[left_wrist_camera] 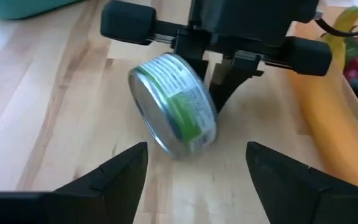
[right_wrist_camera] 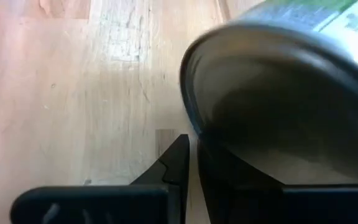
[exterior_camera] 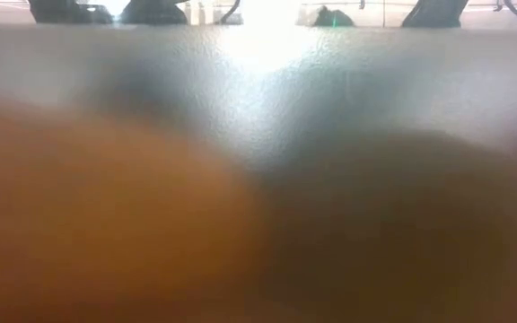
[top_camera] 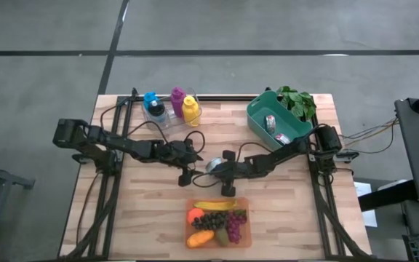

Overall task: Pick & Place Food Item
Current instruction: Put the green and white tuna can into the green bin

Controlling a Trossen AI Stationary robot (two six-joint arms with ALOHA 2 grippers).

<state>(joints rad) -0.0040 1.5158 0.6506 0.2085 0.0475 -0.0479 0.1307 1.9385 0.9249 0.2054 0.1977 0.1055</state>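
Pale wooden slat table (top_camera: 144, 218) carries a short round metal can with a green and white label (left_wrist_camera: 176, 102), held in the right gripper near the table's middle, just beyond the orange plastic tray of fruit (top_camera: 244, 236). The can is tipped on its rim, neither flat nor upright; its flat silver end faces the left gripper, and its short axis leans up and away toward the right gripper. The left gripper (left_wrist_camera: 194, 171) sits just beside the can on the side away from the green plastic bin (top_camera: 257, 116), fingers spread wide, grasping nothing, with the can facing the gap. The right gripper (right_wrist_camera: 191, 180) has its fingers pinched shut on the can's rim, holding it. A yellow banana (left_wrist_camera: 328, 118) lies in the tray.
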